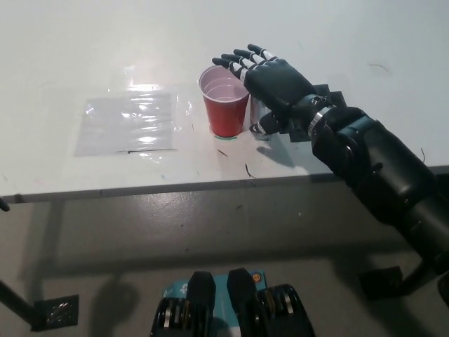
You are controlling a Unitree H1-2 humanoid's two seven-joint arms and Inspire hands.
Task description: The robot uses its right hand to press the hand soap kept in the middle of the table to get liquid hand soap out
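Observation:
A red plastic cup stands upright near the middle of the white table, with a pale inner wall. My black right hand hovers palm down just right of the cup, fingers spread and stretched toward the cup's far rim. Beneath the palm a small clear object shows, mostly hidden by the hand; I cannot tell if it is the soap dispenser. The hand is open and grips nothing. My left hand is out of the picture but for a fingertip at the left edge.
A clear plastic sheet lies flat on the table left of the cup. Black tape patches sit on the table under my right wrist. The table's front edge runs across the picture, with grey floor below it.

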